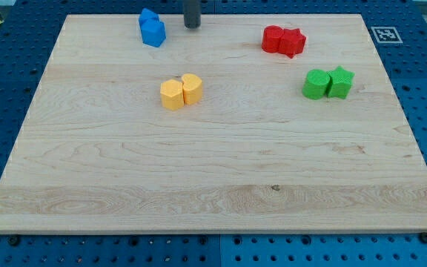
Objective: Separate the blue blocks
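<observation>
Two blue blocks stand pressed together near the view's top left of the wooden board; their shapes are hard to tell apart. My tip is at the view's top, just right of the blue pair, with a small gap between them. The rod runs up out of the frame.
Two yellow blocks touch each other left of the board's middle. Two red blocks touch at the view's top right. A green round block and a green star block touch at the right. A blue pegboard surrounds the board.
</observation>
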Controlling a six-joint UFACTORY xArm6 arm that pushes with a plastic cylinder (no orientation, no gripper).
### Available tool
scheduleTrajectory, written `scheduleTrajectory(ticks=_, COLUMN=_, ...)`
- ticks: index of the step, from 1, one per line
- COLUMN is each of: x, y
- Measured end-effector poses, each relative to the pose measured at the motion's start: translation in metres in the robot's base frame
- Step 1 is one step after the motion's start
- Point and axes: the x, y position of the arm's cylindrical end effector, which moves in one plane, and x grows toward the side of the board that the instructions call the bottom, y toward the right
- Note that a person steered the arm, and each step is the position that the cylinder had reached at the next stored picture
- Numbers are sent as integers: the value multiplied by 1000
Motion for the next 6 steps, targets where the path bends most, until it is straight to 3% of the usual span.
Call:
scheduleTrajectory(ticks=2, x=2, y=-13)
scheduleTrajectory(ticks=4, x=61, y=-4)
scheduleTrajectory(ticks=6, x=81, y=-104)
